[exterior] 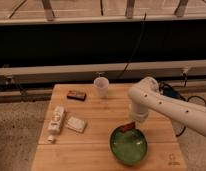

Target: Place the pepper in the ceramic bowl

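Observation:
The green glazed ceramic bowl (pixel 117 150) sits on the wooden table (pixel 101 112) at the front right. My gripper (pixel 129 125) hangs from the white arm (pixel 161 102), which reaches in from the right, and it is just over the bowl's far rim. It is shut on the small red-brown pepper (pixel 127 128), which hangs at the rim's far edge, above the bowl's inside. The fingers themselves are mostly hidden by the wrist.
A small white cup (pixel 101 86) stands at the table's back middle. A flat dark brown block (pixel 76 95) lies to its left. A white packet (pixel 76 124), a white elongated item (pixel 57 120) and a small white piece (pixel 51 139) lie at the left. Black cables hang behind the table.

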Tool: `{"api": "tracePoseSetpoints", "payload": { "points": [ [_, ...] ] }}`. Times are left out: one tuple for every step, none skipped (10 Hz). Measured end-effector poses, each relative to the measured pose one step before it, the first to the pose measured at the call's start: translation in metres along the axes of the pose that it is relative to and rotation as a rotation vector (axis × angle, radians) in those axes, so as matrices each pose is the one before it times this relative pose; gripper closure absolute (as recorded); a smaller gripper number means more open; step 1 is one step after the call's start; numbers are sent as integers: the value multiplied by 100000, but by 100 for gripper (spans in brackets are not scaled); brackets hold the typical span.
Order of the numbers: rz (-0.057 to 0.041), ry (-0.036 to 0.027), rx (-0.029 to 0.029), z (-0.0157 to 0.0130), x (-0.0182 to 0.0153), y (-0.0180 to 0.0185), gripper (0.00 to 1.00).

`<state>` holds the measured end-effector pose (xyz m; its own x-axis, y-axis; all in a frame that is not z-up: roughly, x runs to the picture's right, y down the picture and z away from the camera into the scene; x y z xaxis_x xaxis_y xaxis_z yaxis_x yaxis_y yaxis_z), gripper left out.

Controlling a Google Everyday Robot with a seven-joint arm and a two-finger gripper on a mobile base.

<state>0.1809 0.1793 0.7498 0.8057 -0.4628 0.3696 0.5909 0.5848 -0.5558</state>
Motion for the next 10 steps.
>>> {"api": "tracePoseSetpoints", "payload": {
  "points": [
    [-588, -127, 144, 35, -314, -16, 100],
    [-446, -245, -96, 122, -273, 220, 100],
    [-1065, -168, -49, 97, -441, 328, 100],
    [-598, -99, 433, 48, -100, -46, 100],
    [-801, -105, 336, 37, -153, -48, 100],
    [-381, -68, -139, 60, -114, 108, 100],
    [-379, -137, 315, 73, -168, 16, 100],
    [-157, -31, 90, 76, -53, 101, 100],
    [-694, -102, 322, 54, -131, 54, 94],
    [-272, -67, 214, 35, -47, 25, 93]
  ]
}}
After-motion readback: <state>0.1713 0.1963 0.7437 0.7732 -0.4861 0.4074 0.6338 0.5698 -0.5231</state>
